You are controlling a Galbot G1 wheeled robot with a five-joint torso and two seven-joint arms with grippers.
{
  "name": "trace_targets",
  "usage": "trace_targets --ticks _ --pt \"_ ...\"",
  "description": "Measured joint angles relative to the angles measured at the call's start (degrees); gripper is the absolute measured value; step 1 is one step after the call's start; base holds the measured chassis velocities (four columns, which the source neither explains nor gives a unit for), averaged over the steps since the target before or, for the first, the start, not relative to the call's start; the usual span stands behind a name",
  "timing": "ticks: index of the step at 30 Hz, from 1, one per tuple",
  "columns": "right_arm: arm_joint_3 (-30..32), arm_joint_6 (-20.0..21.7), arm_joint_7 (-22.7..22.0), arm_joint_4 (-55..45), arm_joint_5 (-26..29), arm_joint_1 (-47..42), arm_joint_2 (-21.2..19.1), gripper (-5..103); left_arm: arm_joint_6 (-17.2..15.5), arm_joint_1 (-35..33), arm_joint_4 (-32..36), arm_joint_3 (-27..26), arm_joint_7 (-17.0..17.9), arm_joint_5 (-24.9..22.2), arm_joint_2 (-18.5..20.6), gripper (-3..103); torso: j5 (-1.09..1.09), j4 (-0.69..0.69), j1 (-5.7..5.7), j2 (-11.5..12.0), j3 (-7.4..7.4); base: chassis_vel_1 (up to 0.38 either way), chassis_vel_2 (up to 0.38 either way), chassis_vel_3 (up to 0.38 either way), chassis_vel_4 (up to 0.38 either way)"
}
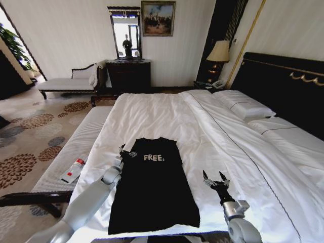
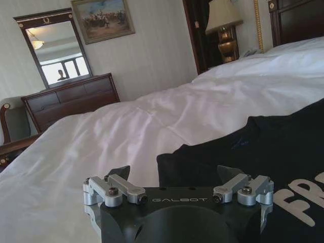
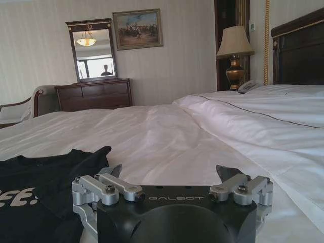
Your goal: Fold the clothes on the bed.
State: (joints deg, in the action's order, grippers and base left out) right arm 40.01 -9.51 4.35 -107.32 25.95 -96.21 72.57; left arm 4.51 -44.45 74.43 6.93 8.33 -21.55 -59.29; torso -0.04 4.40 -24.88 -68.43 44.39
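Note:
The clothes are one black T-shirt (image 1: 152, 195) with white "FREE" lettering. It lies as a narrow rectangle, sleeves folded in, on the near middle of the bed (image 1: 152, 111). My left gripper (image 1: 126, 151) is open at the shirt's far left corner. In the left wrist view the left gripper (image 2: 174, 174) has the edge of the shirt (image 2: 253, 152) reaching between its spread fingers. My right gripper (image 1: 215, 177) is open over bare white sheet, a hand's width right of the shirt. The right wrist view shows the right gripper (image 3: 172, 172) holding nothing, with the shirt (image 3: 40, 197) off to one side.
A striped white bench (image 1: 76, 147) runs along the bed's left side, with a small white and red bottle (image 1: 74, 169) on it. Pillows (image 1: 245, 106) and the dark headboard (image 1: 283, 86) are at the right. A dresser (image 1: 128, 75), chaise (image 1: 68, 83) and lamp (image 1: 219, 53) line the far wall.

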Motion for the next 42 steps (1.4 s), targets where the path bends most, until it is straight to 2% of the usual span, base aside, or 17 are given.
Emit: trace_targets --ticks 10,17,20,22,23,25,26,27,28,30,31,34,36,37,38,40,42 --pt "-0.2 0.1 0.0 0.5 0.5 0.5 -0.1 100 0.5 7.1 -9.9 6.0 -0.9 1.7 -4.8 98 0.01 0.01 0.0 0.0 0.0 0.0 0.0 0.0 0.0" --pt "0.5 0.1 0.0 0.6 1.1 0.5 -0.2 100 0.6 10.9 -15.9 8.7 -1.4 2.7 -7.9 86 0.0 0.02 0.0 0.0 0.0 0.0 0.0 0.0 0.0" --pt "0.7 0.0 0.0 0.7 1.2 0.5 -0.2 100 0.1 11.0 -16.7 8.7 -1.3 2.5 -8.3 75 0.01 0.02 0.0 0.0 0.0 0.0 0.0 0.0 0.0" --pt "0.8 0.0 0.0 0.7 1.2 0.4 -0.2 100 -0.1 11.0 -17.4 8.5 -1.3 2.4 -8.5 64 0.0 0.01 0.0 0.0 0.0 0.0 0.0 0.0 0.0" --pt "0.8 0.0 0.0 0.7 1.2 0.4 -0.2 100 -0.1 10.9 -17.6 8.4 -1.3 2.3 -8.5 64 0.0 0.02 0.0 0.0 0.0 0.0 0.0 0.0 0.0" --pt "0.8 0.0 0.0 0.7 1.2 0.4 -0.3 100 -0.1 10.7 -18.0 7.9 -1.3 2.3 -8.7 53 0.0 0.01 0.01 0.0 0.0 0.0 0.0 0.0 0.0" --pt "0.8 0.0 0.0 0.7 1.2 0.4 -0.3 100 -0.1 10.7 -18.0 7.9 -1.3 2.3 -8.7 53 0.0 0.01 0.01 0.0 0.0 0.0 0.0 0.0 0.0" --pt "0.8 0.0 0.0 0.7 1.2 0.4 -0.3 100 -0.1 10.6 -18.2 7.5 -1.2 2.3 -8.7 47 0.0 0.01 0.0 0.0 0.0 0.0 0.0 0.0 0.0" --pt "0.7 0.0 0.0 0.7 1.2 0.4 -0.3 100 -0.1 10.5 -18.2 7.1 -1.2 2.4 -8.7 47 0.0 0.01 0.0 0.0 0.0 0.0 0.0 0.0 0.0" --pt "0.6 0.0 0.0 0.7 1.2 0.5 -0.3 100 -0.1 10.3 -18.4 5.5 -1.1 2.5 -9.2 37 0.0 0.01 0.0 0.0 0.0 0.0 0.0 0.0 0.0" --pt "0.6 0.0 0.0 0.7 1.2 0.5 -0.3 100 -0.1 10.3 -18.4 5.5 -1.1 2.5 -9.2 37 0.0 0.01 0.0 0.0 0.0 0.0 0.0 0.0 0.0" --pt "0.4 0.0 0.0 0.6 1.1 0.3 -0.2 100 -0.1 10.4 -18.9 4.6 -1.0 2.5 -9.4 21 0.0 0.01 0.0 0.0 0.0 0.0 0.0 0.0 0.0" --pt "0.4 0.0 0.0 0.6 1.1 0.3 -0.2 100 -0.1 10.4 -18.9 4.5 -1.0 2.5 -9.3 21 0.0 0.01 0.0 0.0 0.0 0.0 0.0 0.0 0.0" --pt "0.4 0.0 0.0 0.5 1.0 0.2 -0.1 100 -0.1 10.5 -18.8 4.5 -1.0 2.5 -9.2 10 0.0 0.01 0.0 0.0 0.0 0.0 0.0 0.0 0.0" --pt "0.4 0.0 0.0 0.5 1.0 0.2 -0.1 100 -0.1 10.5 -18.8 4.5 -1.0 2.5 -9.0 10 0.0 0.01 0.01 0.0 0.0 0.0 0.0 0.0 0.0" --pt "0.5 0.0 0.0 0.5 1.0 0.1 -0.1 100 -0.1 10.6 -18.8 4.5 -1.0 2.5 -8.9 2 0.0 0.01 0.0 0.0 0.0 0.0 0.0 0.0 0.0" --pt "0.5 0.0 0.0 0.4 1.0 0.1 -0.2 100 -0.1 10.6 -18.8 4.5 -0.9 2.5 -8.8 1 0.0 0.01 0.0 0.0 0.0 0.0 0.0 0.0 0.0"
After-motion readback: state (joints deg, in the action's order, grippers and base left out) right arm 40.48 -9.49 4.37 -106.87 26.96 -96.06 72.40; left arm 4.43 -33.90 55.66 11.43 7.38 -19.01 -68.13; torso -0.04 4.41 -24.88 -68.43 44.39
